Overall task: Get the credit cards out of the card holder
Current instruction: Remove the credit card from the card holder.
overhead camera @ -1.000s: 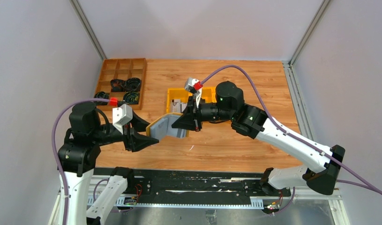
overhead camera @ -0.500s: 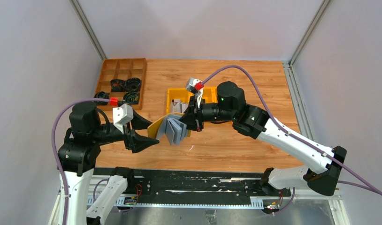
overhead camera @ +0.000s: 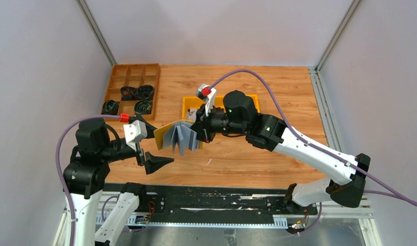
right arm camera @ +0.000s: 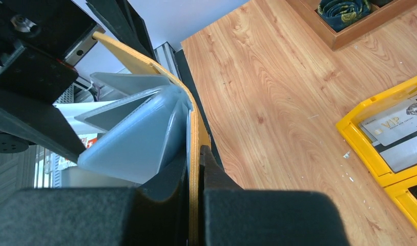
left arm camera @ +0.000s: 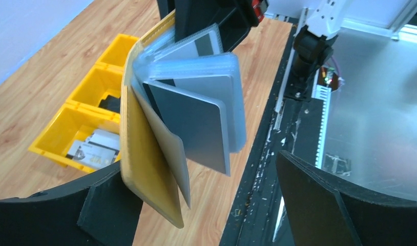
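Observation:
The mustard-yellow card holder (overhead camera: 176, 137) hangs fanned open above the table. My right gripper (overhead camera: 200, 132) is shut on its yellow cover; the right wrist view shows the cover (right arm camera: 194, 154) pinched between the fingers and the grey pleats (right arm camera: 134, 138) spread to the left. In the left wrist view the holder's yellow cover (left arm camera: 145, 169) hangs by my left finger, and the grey pleats fan out. My left gripper (left arm camera: 206, 215) is open wide with nothing gripped; it also shows in the top view (overhead camera: 151, 148).
A yellow bin (overhead camera: 188, 102) behind the holder has loose cards in it (left arm camera: 94, 148), also seen in the right wrist view (right arm camera: 396, 123). A brown divided tray (overhead camera: 132, 87) with dark coiled items stands at the back left. The black rail (overhead camera: 211, 202) runs along the near edge.
My left gripper has let go of the holder and opened. The right arm moved the holder left, and its pleats fanned out.

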